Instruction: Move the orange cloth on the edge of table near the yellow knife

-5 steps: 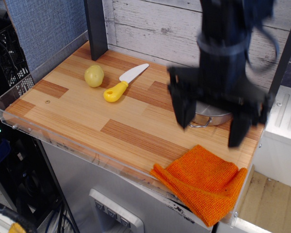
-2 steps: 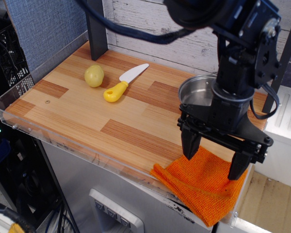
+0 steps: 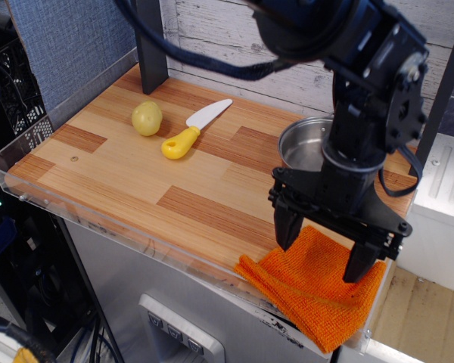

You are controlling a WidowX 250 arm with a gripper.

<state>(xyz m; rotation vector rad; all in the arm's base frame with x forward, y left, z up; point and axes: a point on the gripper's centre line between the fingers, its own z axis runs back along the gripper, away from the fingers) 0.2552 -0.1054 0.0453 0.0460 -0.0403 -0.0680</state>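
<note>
The orange cloth (image 3: 310, 291) lies folded at the table's front right corner, partly hanging over the edge. My gripper (image 3: 323, 251) is open and hangs just over the cloth's far part, one finger near its left side and the other near its right; I cannot tell if the fingertips touch it. The yellow knife (image 3: 191, 132), with yellow handle and white blade, lies left of centre toward the back of the wood table (image 3: 136, 181).
A round yellowish potato (image 3: 147, 118) lies left of the knife. A steel pot (image 3: 304, 144) stands right behind my gripper. A dark post (image 3: 150, 41) rises at the back left. A clear acrylic rim (image 3: 98, 224) runs along the front edge.
My gripper has come almost straight down over the orange cloth, uncovering the pot. The cloth, knife and potato have not moved.
</note>
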